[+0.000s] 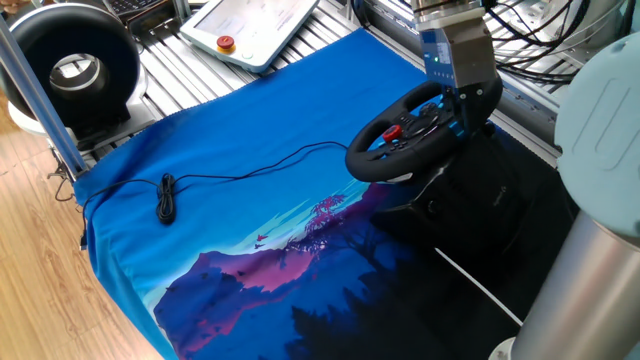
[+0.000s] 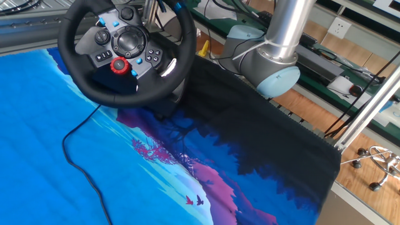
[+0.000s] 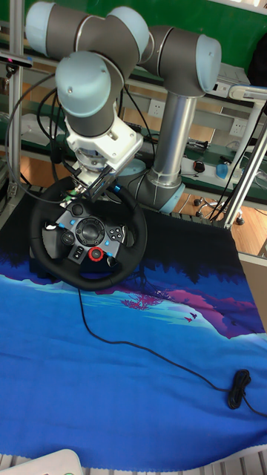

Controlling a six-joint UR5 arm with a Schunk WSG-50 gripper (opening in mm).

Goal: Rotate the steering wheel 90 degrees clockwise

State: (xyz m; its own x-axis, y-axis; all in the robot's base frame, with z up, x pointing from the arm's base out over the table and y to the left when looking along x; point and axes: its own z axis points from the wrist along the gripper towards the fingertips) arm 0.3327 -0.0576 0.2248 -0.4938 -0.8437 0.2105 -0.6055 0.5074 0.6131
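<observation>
Sitting: the wheel is on the table, at the right of one fixed view and the upper left of the other fixed view.
Wheel: black, with a red button and blue buttons in the middle.
Tool: the tool is at the top rim of the wheel. It looks like it grips the rim, but I cannot tell for sure.
Cloth: a blue cloth with purple hills covers the table.
Cable: a thin black cable runs from the wheel across the cloth.

One steering wheel, one cable
</observation>
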